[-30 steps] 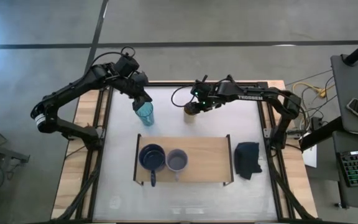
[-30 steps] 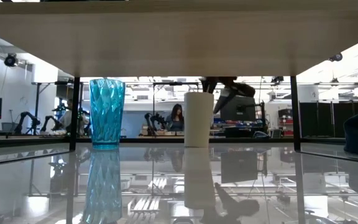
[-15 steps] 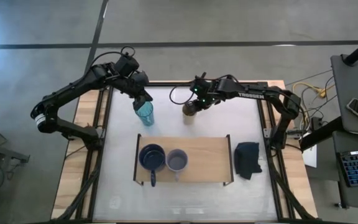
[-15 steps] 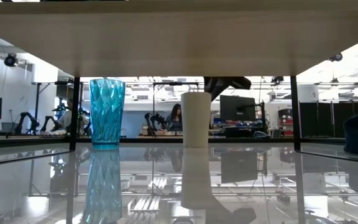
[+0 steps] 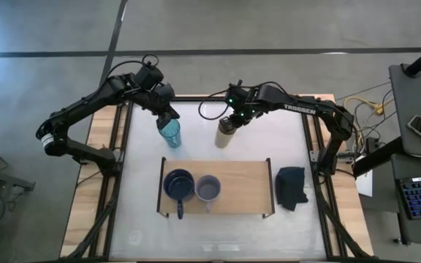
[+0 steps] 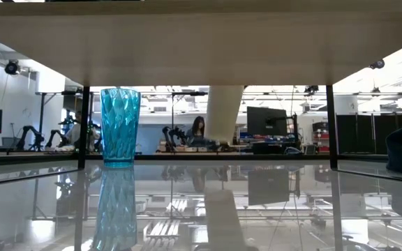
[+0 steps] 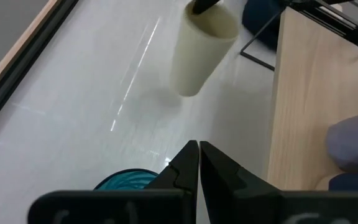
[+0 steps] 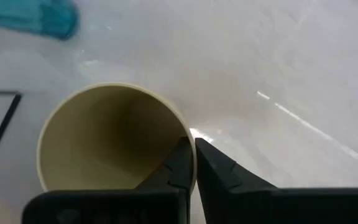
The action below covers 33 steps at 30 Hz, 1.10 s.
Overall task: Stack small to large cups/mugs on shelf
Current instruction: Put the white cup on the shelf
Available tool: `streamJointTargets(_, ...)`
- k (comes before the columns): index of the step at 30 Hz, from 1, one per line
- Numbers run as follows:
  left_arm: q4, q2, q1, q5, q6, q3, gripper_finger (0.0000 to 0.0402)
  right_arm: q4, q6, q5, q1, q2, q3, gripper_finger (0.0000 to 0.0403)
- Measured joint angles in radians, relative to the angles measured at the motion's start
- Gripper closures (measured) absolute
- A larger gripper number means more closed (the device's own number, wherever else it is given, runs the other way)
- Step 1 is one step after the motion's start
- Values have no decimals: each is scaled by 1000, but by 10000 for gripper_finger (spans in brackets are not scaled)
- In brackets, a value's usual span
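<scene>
Right gripper [image 5: 231, 123]: closed on the rim of the tan cup [image 5: 226, 134], one finger inside the wall and one outside, so the cup can be lifted.
Tan cup: hung just below the fingers, tilted, base off the table [image 5: 269, 146]; plain, handleless, matte cream-tan, empty.
Shelf [image 5: 243, 183]: well apart from the gripper, already bearing the navy mug [image 5: 178, 184] and grey mug [image 5: 208, 188].
Left gripper [image 5: 168, 118]: fingers pressed together, nothing held, just above the teal tumbler [image 5: 170, 134].
</scene>
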Motion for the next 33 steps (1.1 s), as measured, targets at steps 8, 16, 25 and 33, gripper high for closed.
streamJointTargets(8,8,1,0,0,0,-1,402,-359,-60,122,80,-2,321,394)
streamJointTargets(16,12,1,0,0,1,-1,402,-527,5,165,165,-2,530,394)
streamJointTargets(25,13,2,0,0,-16,-2,402,-538,82,123,309,-4,563,394)
streamJointTargets(33,12,2,0,0,-31,-3,402,-538,134,155,465,-8,563,394)
